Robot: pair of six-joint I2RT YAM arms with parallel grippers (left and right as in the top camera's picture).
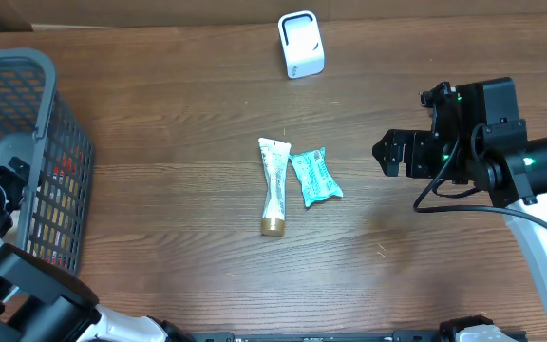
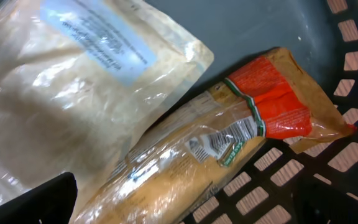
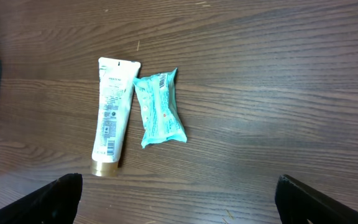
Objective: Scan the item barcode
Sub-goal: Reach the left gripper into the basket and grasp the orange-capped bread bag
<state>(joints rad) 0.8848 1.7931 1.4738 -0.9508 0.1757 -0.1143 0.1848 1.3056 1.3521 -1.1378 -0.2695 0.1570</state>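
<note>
Two arms work at a brown wooden table (image 1: 160,95). Closest to the front edge on the left, the left arm reaches down into a dark grey plastic mesh basket (image 1: 27,142), which the frame cuts off at its left side. From above, the basket wall and the arm hide most of what it holds.

The left wrist camera looks inside it. A clear crinkled pouch with a pale blue label (image 2: 61,81) lies partly over a long tan packet with an orange-red end (image 2: 229,143). The tan packet shows a small barcode patch, but the label print is too blurred to read.

The left gripper (image 2: 179,211) hangs over them with its jaws spread wide, gripping nothing. Only one dark fingertip (image 2: 36,199) shows clearly; the other blends into the dark basket floor.

At mid-table, well apart from the basket, a white squeeze tube with a gold cap (image 1: 273,185) lies flat. A teal plastic packet (image 1: 314,176) sits just beside it on the right, barcode facing up.

To their right the right gripper (image 3: 185,205) hovers above bare wood, fully open and empty — its two fingertips show only at the bottom corners of its camera view.

Farthest back, a small white box-shaped scanner (image 1: 301,45) stands near the rear edge.
</note>
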